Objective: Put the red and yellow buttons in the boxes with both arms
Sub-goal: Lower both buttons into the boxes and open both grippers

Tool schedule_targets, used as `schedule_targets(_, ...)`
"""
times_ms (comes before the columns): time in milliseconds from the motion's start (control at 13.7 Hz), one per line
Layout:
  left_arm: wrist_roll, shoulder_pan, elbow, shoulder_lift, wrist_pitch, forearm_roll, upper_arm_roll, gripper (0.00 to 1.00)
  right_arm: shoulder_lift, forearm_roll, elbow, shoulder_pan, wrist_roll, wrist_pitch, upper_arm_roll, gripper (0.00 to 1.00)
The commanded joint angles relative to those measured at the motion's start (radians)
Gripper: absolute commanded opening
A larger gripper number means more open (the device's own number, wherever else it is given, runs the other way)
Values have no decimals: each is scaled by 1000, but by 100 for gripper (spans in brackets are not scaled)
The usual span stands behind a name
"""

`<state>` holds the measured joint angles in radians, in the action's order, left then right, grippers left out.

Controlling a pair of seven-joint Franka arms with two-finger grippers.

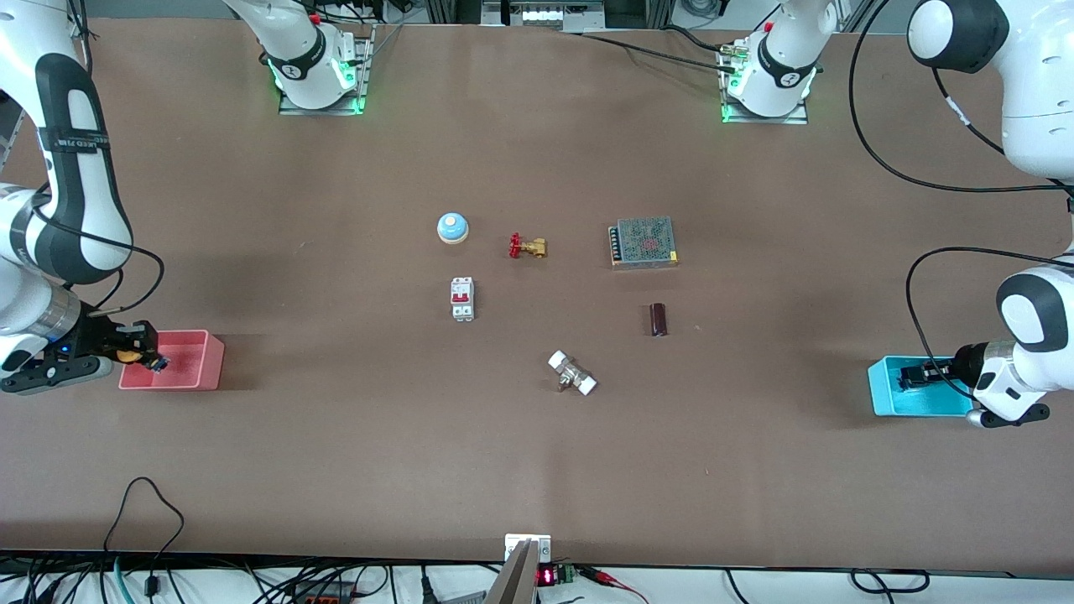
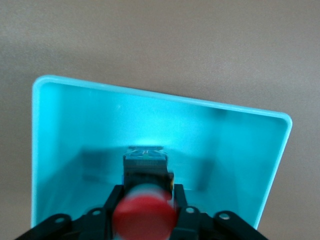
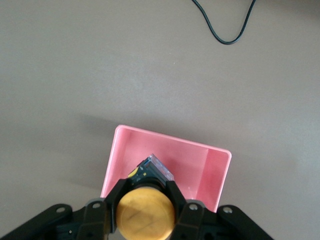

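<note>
My left gripper [image 1: 919, 374] is opening to let go of the red button [image 2: 144, 216] low inside the cyan box [image 1: 889, 401] at the left arm's end of the table; the box's walls [image 2: 45, 150] surround the button's black body in the left wrist view. My right gripper [image 1: 144, 351] is shut on the yellow button [image 3: 145, 212] over the pink box [image 1: 197, 369] at the right arm's end of the table, with the box's rim [image 3: 220, 172] below it. The yellow cap [image 1: 127, 356] shows between the fingers.
In the table's middle lie a blue-and-white bell [image 1: 452, 227], a red-handled brass valve [image 1: 527, 247], a white breaker [image 1: 462, 299], a mesh power supply [image 1: 643, 242], a dark cylinder [image 1: 659, 320] and a white-ended fitting [image 1: 572, 373]. A black cable [image 3: 225, 30] lies near the pink box.
</note>
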<state>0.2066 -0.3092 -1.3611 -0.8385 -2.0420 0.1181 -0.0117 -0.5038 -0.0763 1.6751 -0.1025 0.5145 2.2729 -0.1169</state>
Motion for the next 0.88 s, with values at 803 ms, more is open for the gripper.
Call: schedule_targets(803,1,226,-182,496,69,-3,-4,100,-114,-30,1,-36,30,65,19,34)
